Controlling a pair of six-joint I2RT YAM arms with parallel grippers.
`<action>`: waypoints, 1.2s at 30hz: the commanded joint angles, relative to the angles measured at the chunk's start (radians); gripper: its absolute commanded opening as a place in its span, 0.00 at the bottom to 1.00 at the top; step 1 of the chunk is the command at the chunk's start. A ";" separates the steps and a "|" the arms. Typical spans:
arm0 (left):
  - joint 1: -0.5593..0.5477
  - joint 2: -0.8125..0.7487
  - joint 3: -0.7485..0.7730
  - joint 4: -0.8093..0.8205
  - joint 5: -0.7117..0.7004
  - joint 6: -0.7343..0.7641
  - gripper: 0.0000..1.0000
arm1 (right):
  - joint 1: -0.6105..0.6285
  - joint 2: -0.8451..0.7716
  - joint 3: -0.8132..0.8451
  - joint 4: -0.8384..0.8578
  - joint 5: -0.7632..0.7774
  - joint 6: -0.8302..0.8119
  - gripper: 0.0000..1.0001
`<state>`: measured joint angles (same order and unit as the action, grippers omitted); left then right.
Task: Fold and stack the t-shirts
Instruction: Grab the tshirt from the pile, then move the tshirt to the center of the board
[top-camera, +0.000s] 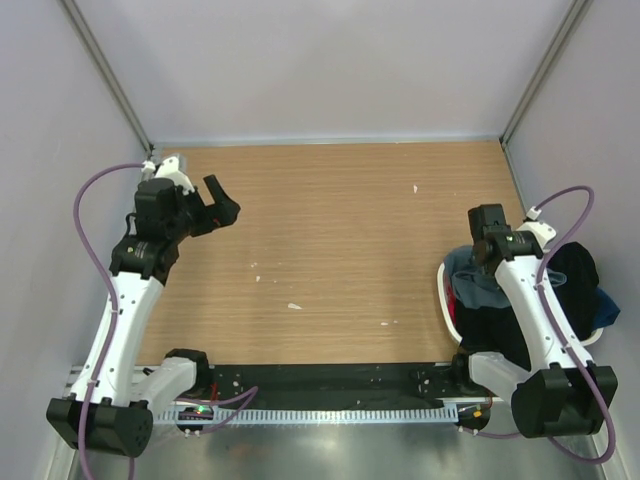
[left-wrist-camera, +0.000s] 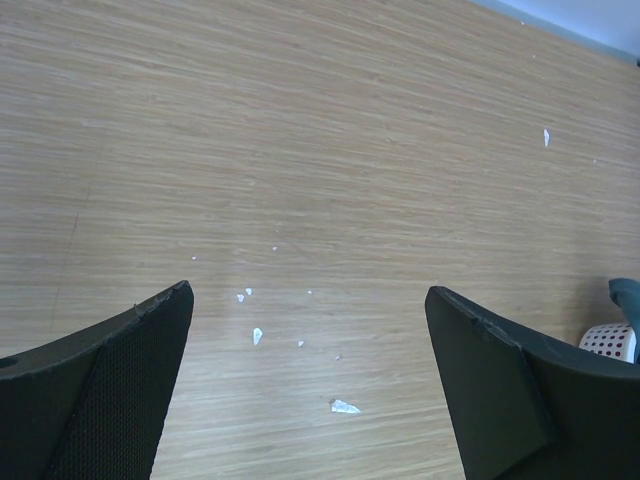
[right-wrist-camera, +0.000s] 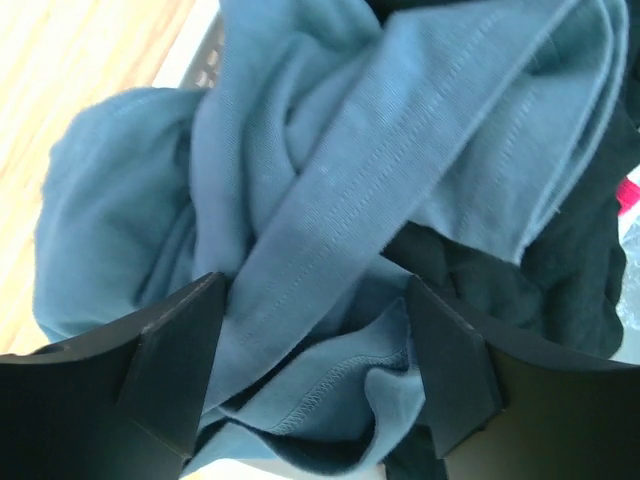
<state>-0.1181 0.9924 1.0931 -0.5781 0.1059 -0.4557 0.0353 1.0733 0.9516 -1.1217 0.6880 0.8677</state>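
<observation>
A crumpled slate blue-grey t-shirt (top-camera: 470, 275) lies on top of a pile of t-shirts in a white basket (top-camera: 447, 312) at the table's right edge. Black shirts (top-camera: 572, 272), a blue one (top-camera: 606, 306) and a bit of red (top-camera: 455, 296) lie with it. My right gripper (top-camera: 488, 245) is lowered over the pile. In the right wrist view it (right-wrist-camera: 315, 320) is open, its fingers (right-wrist-camera: 175, 350) on either side of a fold of the blue-grey shirt (right-wrist-camera: 350, 150), with black cloth (right-wrist-camera: 560, 270) beside. My left gripper (top-camera: 222, 203) is open and empty above the bare table (left-wrist-camera: 310, 330).
The wooden table (top-camera: 340, 230) carries small white flecks (left-wrist-camera: 344, 406). Grey walls close in the back and both sides. The basket's perforated wall (left-wrist-camera: 610, 343) and a shirt edge (left-wrist-camera: 626, 292) show at the right of the left wrist view. The basket's rim shows in the right wrist view (right-wrist-camera: 190, 55).
</observation>
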 joint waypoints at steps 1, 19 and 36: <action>-0.003 -0.006 0.021 -0.012 -0.006 0.022 1.00 | 0.003 -0.045 -0.007 -0.043 0.030 0.056 0.76; -0.020 0.055 0.068 0.014 0.031 0.038 1.00 | 0.002 0.071 0.660 0.029 0.036 -0.292 0.01; -0.020 0.058 0.131 0.104 0.179 0.020 1.00 | 0.003 0.456 1.473 0.615 -0.632 -0.543 0.01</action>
<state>-0.1356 1.0676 1.1751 -0.5259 0.2382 -0.4374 0.0353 1.4910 2.2902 -0.7238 0.2577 0.3305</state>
